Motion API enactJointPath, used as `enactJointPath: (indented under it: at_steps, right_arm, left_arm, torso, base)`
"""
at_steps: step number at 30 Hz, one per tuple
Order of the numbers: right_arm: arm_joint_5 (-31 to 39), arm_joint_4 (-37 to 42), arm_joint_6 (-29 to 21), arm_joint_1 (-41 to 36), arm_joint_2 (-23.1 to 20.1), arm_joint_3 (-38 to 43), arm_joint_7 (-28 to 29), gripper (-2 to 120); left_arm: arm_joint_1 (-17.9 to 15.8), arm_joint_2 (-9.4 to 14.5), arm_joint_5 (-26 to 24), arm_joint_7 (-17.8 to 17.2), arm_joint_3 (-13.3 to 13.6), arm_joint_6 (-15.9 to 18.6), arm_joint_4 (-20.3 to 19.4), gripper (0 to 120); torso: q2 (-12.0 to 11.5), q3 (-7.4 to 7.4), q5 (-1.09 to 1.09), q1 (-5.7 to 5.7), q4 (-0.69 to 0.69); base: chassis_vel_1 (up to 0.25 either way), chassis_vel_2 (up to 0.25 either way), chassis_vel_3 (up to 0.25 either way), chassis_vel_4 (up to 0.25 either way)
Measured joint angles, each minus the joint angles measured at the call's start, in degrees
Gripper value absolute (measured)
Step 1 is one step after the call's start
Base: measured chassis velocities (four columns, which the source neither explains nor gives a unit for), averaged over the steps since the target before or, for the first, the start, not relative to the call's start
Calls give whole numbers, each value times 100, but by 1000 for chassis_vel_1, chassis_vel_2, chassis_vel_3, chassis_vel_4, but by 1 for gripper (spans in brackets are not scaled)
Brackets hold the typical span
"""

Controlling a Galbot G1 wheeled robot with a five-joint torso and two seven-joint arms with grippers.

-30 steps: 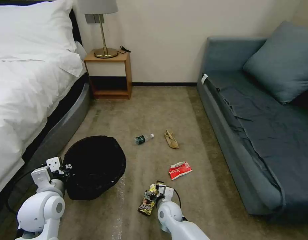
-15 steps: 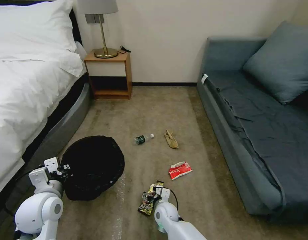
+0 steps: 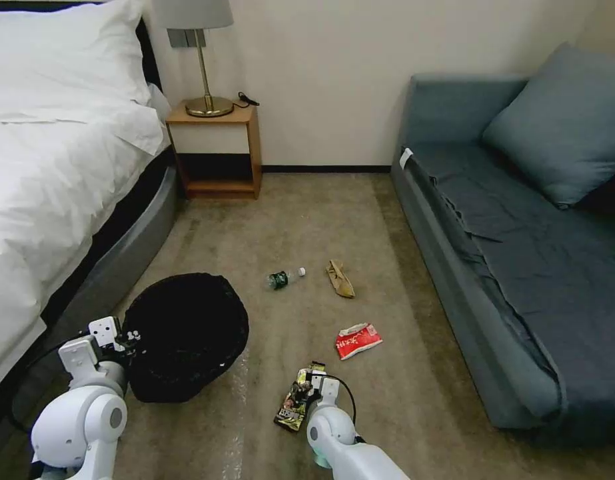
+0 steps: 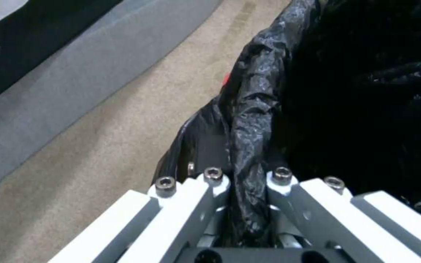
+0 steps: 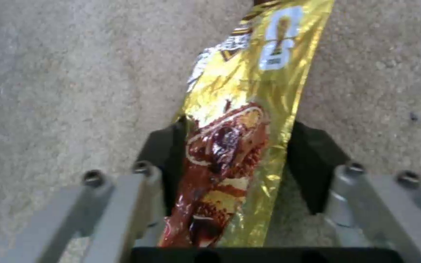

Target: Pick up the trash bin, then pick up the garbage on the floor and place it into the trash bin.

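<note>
Black crinkled liner on trash bin (image 3: 184, 335), lower left. Gold-and-brown snack wrapper (image 5: 237, 138), centre. Red-white packet (image 3: 358, 341). Tan paper (image 3: 340, 278). Green-labelled bottle (image 3: 285, 277). Beige carpet (image 3: 307, 220). Blue-grey sofa (image 3: 520, 233), right.

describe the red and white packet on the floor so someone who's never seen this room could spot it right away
Start at the blue-grey sofa on the right and look down at the beige carpet beside its front edge. Among the litter there, the red-white crumpled packet lies between the tan crumpled paper farther off and the gold snack wrapper at the right claw. It is the only red piece.
</note>
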Motion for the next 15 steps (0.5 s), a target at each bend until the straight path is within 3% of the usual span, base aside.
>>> enactJointPath:
  at_steps: [7,9,10,12,15]
  right_arm:
    - [-49,-69,38,6,16,1,-43,21]
    - [-50,-71,39,7,17,1,-45,20]
    - [-65,-94,52,7,19,0,-56,8]
    - [-86,-123,66,7,24,-12,-109,0]
    - [-123,-164,89,8,26,-24,-135,0]
  left_arm:
    - [-9,-19,14,0,0,-20,40,2]
    - [-9,-20,14,0,-1,-20,42,2]
    - [-9,-28,20,0,0,-24,49,2]
    - [-7,-38,26,1,3,-28,52,2]
    - [-6,-47,34,-1,2,-35,52,2]
  torso:
    - [0,0,1,0,1]
    - [0,0,1,0,1]
    - [0,0,1,0,1]
    - [-1,1,6,0,4]
    - [-1,1,5,0,6]
  base:
    - [0,0,0,0]
    - [0,0,0,0]
    - [0,0,0,0]
    - [0,0,0,0]
    - [0,0,0,0]
